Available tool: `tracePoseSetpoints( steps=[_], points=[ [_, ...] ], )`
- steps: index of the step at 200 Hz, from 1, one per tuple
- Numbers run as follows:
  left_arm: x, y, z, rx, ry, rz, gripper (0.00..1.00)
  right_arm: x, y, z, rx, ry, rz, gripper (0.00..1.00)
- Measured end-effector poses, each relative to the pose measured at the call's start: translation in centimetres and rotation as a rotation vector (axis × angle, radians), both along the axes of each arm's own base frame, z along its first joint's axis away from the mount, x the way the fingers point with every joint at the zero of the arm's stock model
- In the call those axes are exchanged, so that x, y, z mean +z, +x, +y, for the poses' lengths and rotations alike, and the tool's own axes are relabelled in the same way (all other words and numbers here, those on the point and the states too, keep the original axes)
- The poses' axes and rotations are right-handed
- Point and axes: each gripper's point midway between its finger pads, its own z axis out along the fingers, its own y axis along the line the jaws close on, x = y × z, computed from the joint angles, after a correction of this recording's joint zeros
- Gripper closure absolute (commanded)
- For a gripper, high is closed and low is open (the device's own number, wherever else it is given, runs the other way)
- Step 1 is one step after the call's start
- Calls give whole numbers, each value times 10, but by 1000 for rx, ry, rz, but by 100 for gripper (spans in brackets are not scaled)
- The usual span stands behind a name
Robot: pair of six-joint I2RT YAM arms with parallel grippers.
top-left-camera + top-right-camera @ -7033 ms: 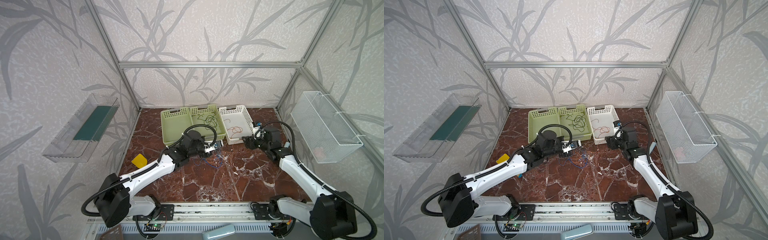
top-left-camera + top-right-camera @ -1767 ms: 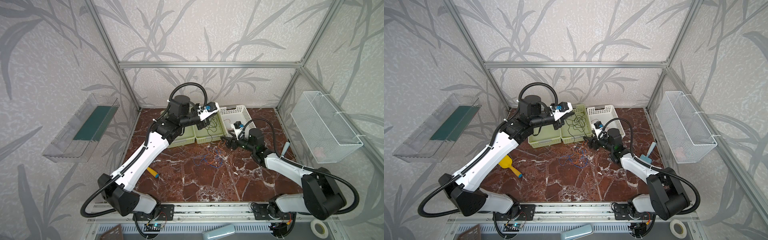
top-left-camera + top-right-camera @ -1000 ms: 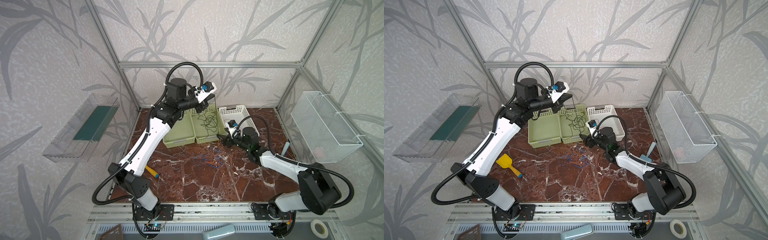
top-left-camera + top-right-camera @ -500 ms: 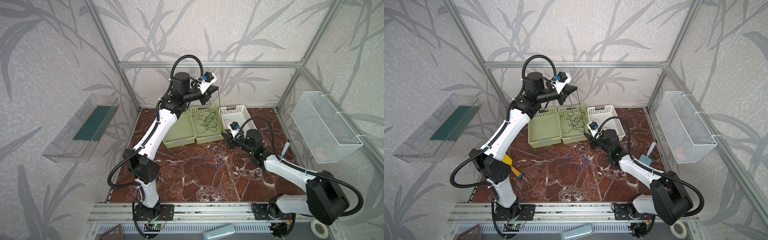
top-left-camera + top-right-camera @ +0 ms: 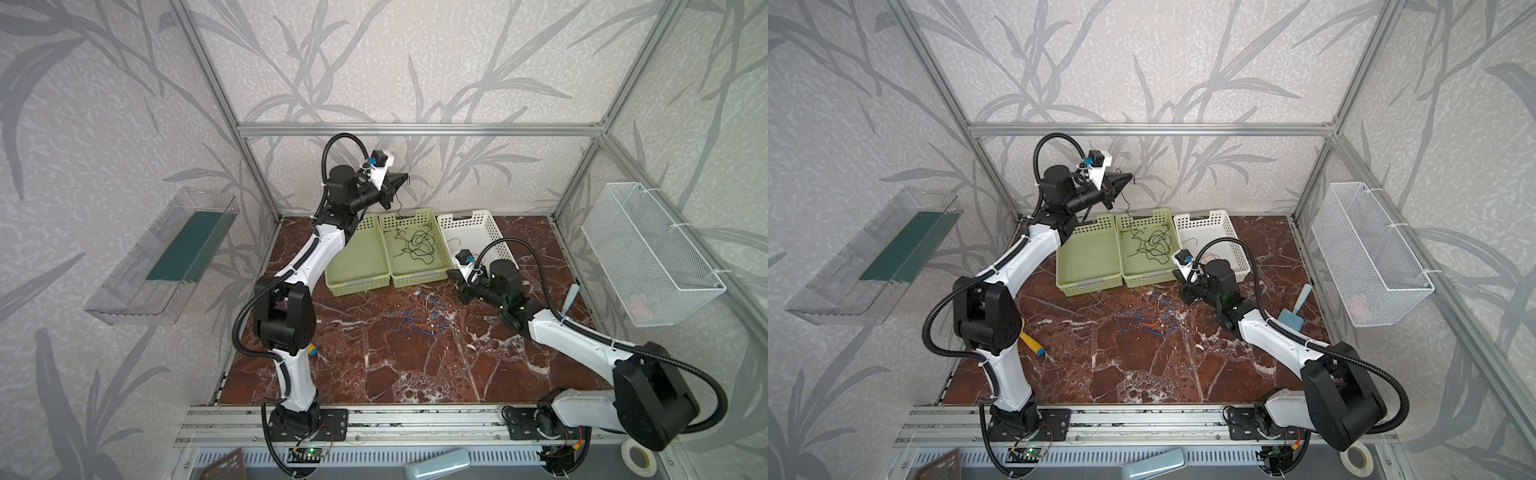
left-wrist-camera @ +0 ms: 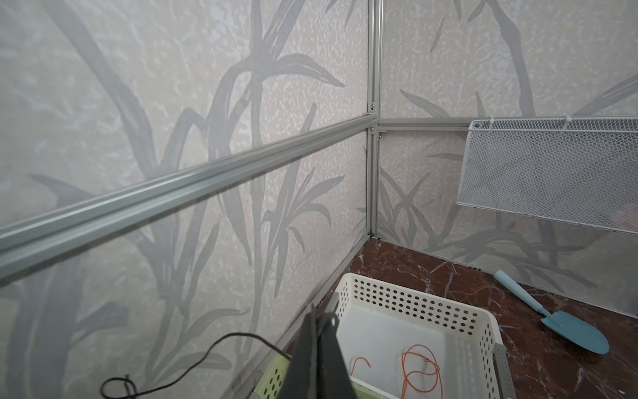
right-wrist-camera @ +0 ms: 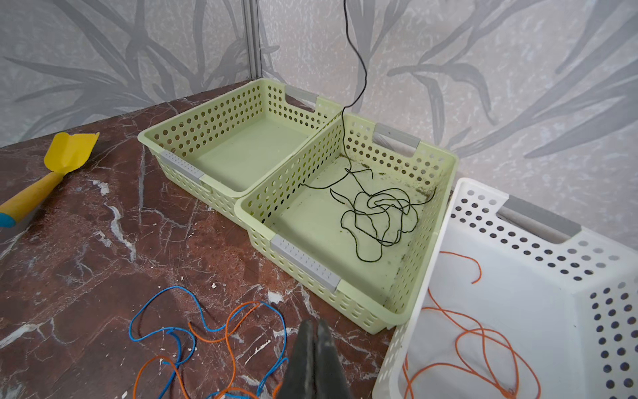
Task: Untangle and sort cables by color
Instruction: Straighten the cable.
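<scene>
My left gripper (image 5: 404,180) (image 5: 1128,178) is raised high by the back wall, shut on a dark cable (image 7: 359,51) that hangs down into the middle green basket (image 5: 442,239). More dark cables (image 5: 415,245) (image 7: 376,214) lie coiled in that basket. A tangle of blue and orange cables (image 5: 419,313) (image 5: 1148,316) (image 7: 207,328) lies on the marble table. My right gripper (image 7: 315,324) (image 5: 457,291) is well above the table by the tangle's right edge, shut, and blue and orange strands run under its fingers. Orange cables (image 7: 476,331) (image 6: 421,366) lie in the white basket (image 5: 465,216).
The left green basket (image 7: 248,152) holds nothing. A yellow scoop (image 7: 65,152) lies on the table's left side and a blue scoop (image 5: 1293,313) (image 6: 573,328) on its right. A wire mesh basket (image 5: 652,253) hangs on the right wall, a clear tray (image 5: 166,253) on the left.
The right gripper's jaws have closed beside the tangle. The left gripper has risen high with the dark cable.
</scene>
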Motion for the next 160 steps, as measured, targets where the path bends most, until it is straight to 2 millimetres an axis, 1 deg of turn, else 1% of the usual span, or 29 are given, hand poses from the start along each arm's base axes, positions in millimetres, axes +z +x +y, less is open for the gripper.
tracePoseSetpoints(
  steps=[10,16,26,30,40,52,59,72,87,124,150,160],
  points=[
    [-13,0,-4,-15,-14,30,100,0,1,-3,-5,-2,5,100],
    [-18,0,-6,-26,-20,44,100,1,2,-4,-9,0,6,96],
    [-23,-2,-10,-43,-28,63,100,2,4,-7,-18,4,9,84],
    [-24,-3,-11,-51,-30,66,100,1,5,-8,-23,7,12,77],
    [-22,-6,-14,-70,-37,64,100,2,7,-10,-37,20,24,57],
    [-15,-11,-17,-88,-44,51,100,2,9,-13,-50,35,35,42],
    [-13,-15,-19,-101,-45,48,100,3,11,-14,-56,43,40,35],
    [-6,-23,-24,-122,-46,36,100,6,13,-14,-59,61,46,27],
    [4,-36,-31,-152,-43,17,100,8,14,-15,-60,79,45,22],
    [28,-73,-52,-228,-17,-44,100,22,21,-19,-67,138,18,20],
    [32,-91,-63,-269,10,-65,100,30,31,-21,-73,172,1,18],
    [30,-94,-66,-278,23,-65,100,34,37,-19,-75,182,-3,13]
  ],
)
